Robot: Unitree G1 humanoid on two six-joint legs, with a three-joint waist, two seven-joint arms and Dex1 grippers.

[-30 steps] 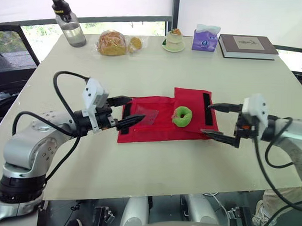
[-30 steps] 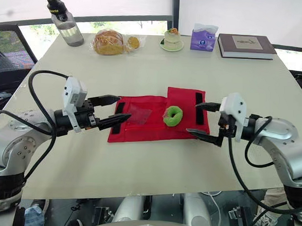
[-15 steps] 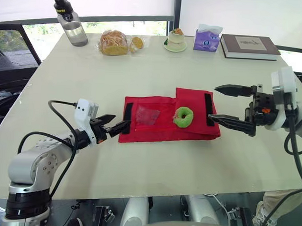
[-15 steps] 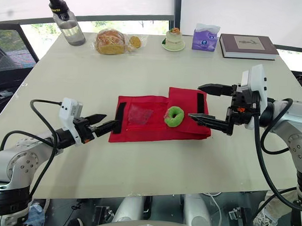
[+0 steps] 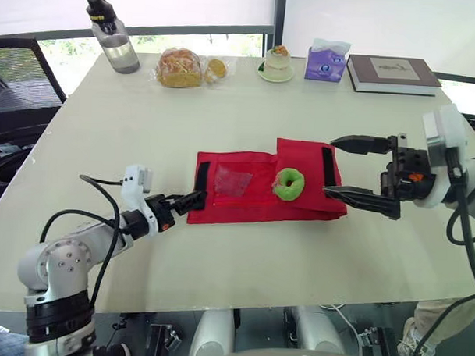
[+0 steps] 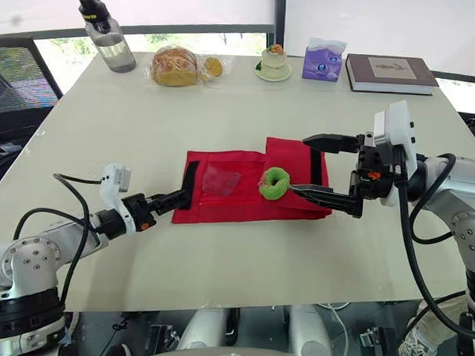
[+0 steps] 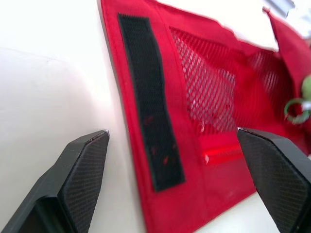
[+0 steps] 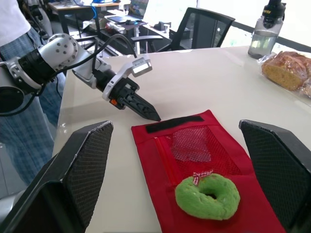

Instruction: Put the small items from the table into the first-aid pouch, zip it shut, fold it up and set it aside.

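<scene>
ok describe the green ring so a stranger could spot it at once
On the pale table an unfolded red pouch lies near the middle. On its right half sits a ring, the only green thing there, doughnut-shaped with a tiny bow.

A pale table (image 5: pixel 224 107) stretches out in front of me. Near its middle a red pouch (image 5: pixel 252 205) lies opened out flat. Along the far edge, from my left to my right, stand a clear bottle (image 5: pixel 110 39), bagged bread (image 5: pixel 179 67), what looks like a small cake (image 5: pixel 277 62) on a saucer, a purple tissue pack (image 5: pixel 325 61) and a dark book (image 5: pixel 393 74) lying flat.
</scene>
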